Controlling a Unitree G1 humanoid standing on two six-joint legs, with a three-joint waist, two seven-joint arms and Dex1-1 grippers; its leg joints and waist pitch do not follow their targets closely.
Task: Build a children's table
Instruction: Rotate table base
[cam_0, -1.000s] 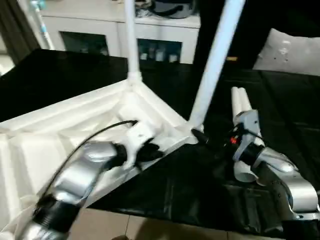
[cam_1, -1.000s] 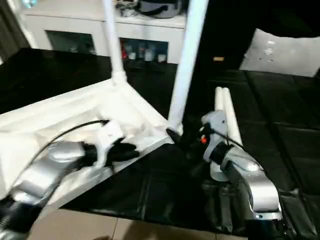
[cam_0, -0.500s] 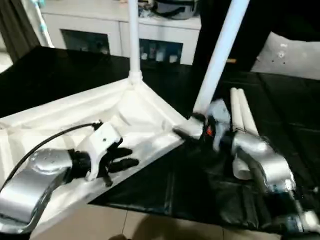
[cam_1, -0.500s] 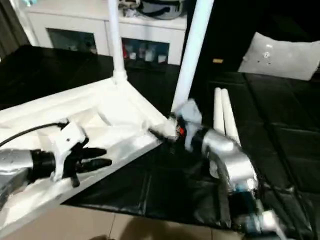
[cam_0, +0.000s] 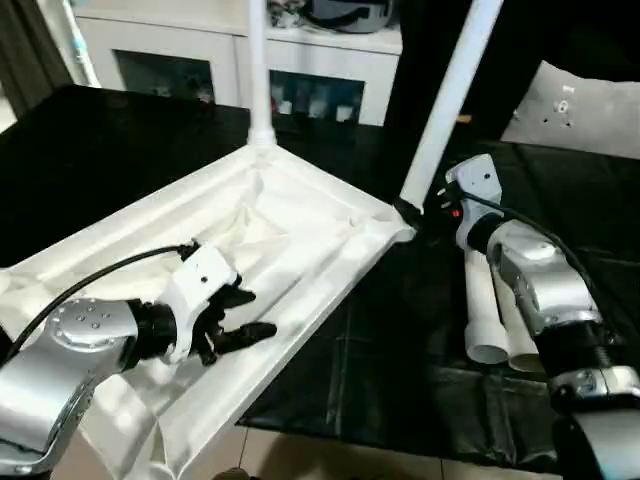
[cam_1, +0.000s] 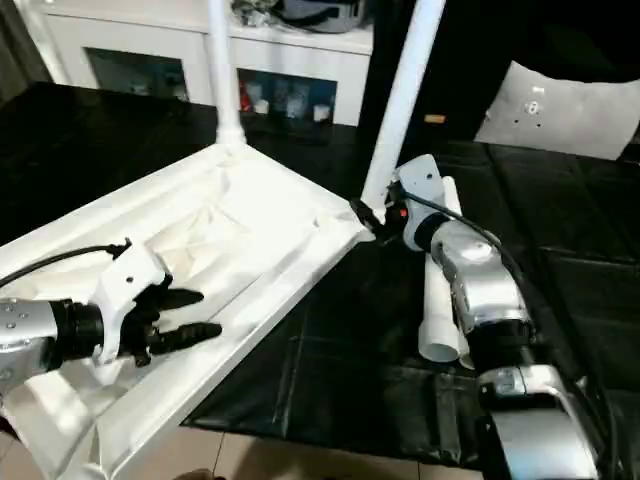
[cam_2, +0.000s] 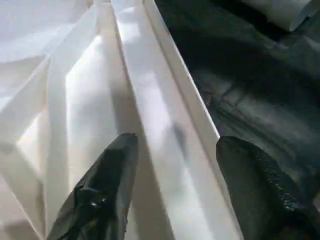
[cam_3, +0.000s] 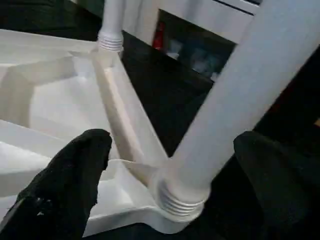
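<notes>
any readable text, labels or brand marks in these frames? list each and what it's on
None readable.
Table top: plain white, no markings.
Fitted legs and loose legs: no markings.
Items behind the cabinet glass: too blurred to read.
Right claw: a small red spot on its wrist, no text.

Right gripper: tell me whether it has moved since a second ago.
Yes. The right gripper has gone from beside the loose legs forward to the base of the standing leg.
</notes>
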